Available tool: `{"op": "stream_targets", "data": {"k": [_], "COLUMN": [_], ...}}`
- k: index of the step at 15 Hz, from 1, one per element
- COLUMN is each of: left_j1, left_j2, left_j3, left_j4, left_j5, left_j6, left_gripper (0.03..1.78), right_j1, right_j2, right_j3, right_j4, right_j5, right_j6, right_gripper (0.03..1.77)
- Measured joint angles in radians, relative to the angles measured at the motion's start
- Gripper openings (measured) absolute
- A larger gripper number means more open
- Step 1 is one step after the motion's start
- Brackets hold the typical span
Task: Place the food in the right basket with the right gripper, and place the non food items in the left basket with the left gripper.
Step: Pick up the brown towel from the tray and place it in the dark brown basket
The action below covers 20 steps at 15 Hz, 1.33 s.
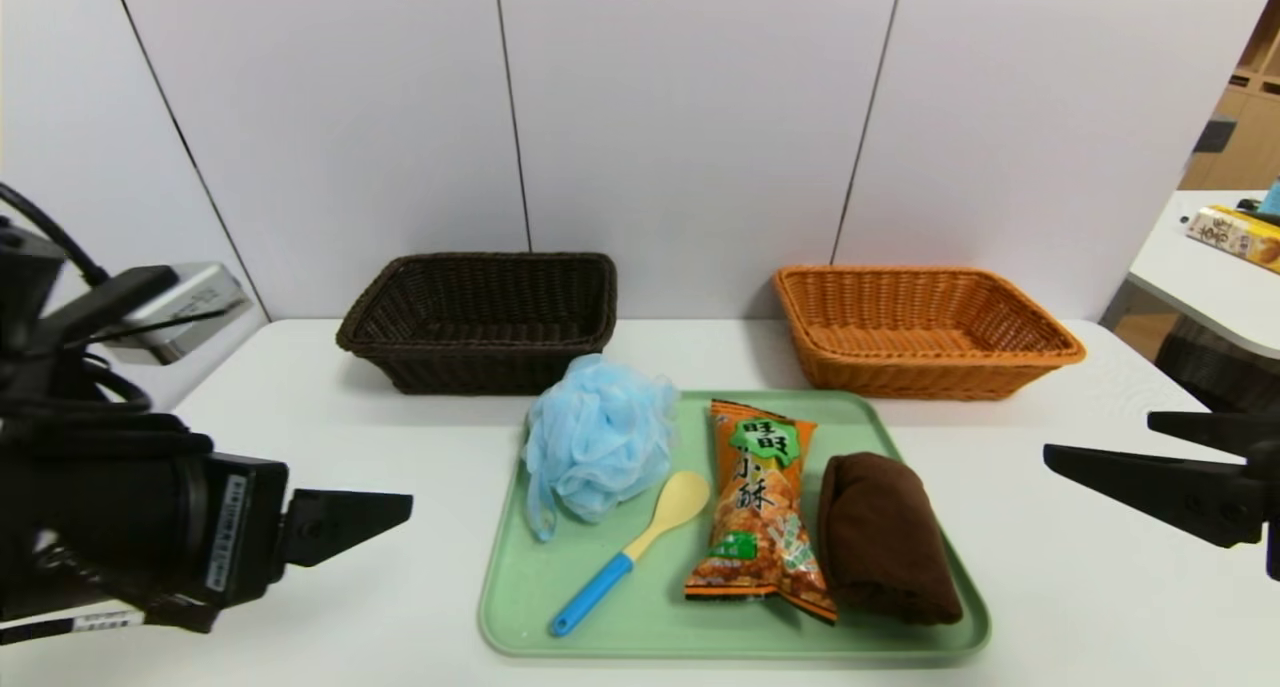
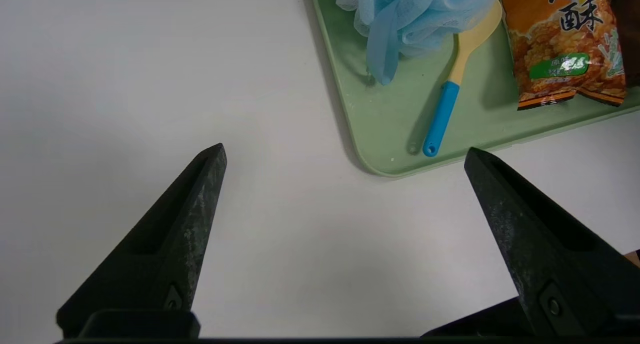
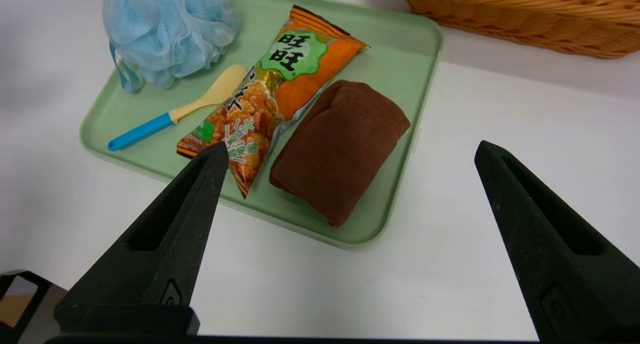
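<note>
Nothing is sorted yet: everything sits on the green tray (image 1: 930, 612), and I take that tray as my landmark. My left gripper (image 2: 345, 156) hangs off the tray's left front corner, fingers spread wide and empty; my right gripper (image 3: 350, 153) hangs off its right side, also wide apart and holding nothing. On the tray, the snack bag (image 1: 760, 502) lies lengthwise near the middle, with the brown towel (image 1: 885, 537) touching its right edge and the spoon (image 1: 630, 552) just to its left, bowl end near the bag. The blue pouf (image 1: 598, 437) fills the tray's far left corner. Behind the tray's left end stands the dark basket (image 1: 480, 322); behind its right end, the orange basket (image 1: 920, 327). For my right claw the job, I judge, is the bag, and the towel crowds it (that is the awkward part), so I should come down across the bag's narrow width near its far end, where the towel leaves more room, and pinch the foil only. My left claw has the easier pick: the pouf is soft and stands proud, so a plain top grab should do.
</note>
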<state>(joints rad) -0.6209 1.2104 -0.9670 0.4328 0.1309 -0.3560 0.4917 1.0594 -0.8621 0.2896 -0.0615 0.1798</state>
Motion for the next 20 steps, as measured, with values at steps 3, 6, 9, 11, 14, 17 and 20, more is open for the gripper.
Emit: {"op": "stream_targets", "data": {"k": [3,6,9,11,14,17,20], "left_j1": [-0.041,-0.076,-0.099,-0.102,-0.105,-0.105,-0.106], "left_j2": [0.096,0.160,0.188,0.194,0.196,0.192,0.187], "left_j3": [0.000,-0.004,-0.004,-0.004,-0.002,0.001,0.002], "left_j4": [-0.018,-0.017,-0.011,-0.011,-0.011,-0.010,-0.010], "left_j5": [0.005,0.004,0.009,0.009,0.010,0.011,0.016], "left_j6": [-0.011,-0.040,-0.040,-0.042,-0.043,-0.046,-0.048], "left_gripper": [1.69,1.69,1.69,1.69,1.69,1.69,1.69], "right_j1": [0.027,0.055,0.110,0.136,0.148,0.155,0.155], "right_j2": [0.039,0.073,0.121,0.167,0.258,0.354,0.429], "right_j3": [0.003,-0.003,-0.023,-0.058,-0.136,-0.216,-0.313], "right_j4": [0.001,0.017,0.066,0.102,0.166,0.240,0.410], "right_j5": [-0.001,-0.015,-0.074,-0.089,-0.094,-0.133,-0.153], "right_j6": [0.041,0.101,0.169,0.232,0.320,0.405,0.529], "right_gripper": [1.70,1.70,1.70,1.70,1.70,1.70,1.70]}}
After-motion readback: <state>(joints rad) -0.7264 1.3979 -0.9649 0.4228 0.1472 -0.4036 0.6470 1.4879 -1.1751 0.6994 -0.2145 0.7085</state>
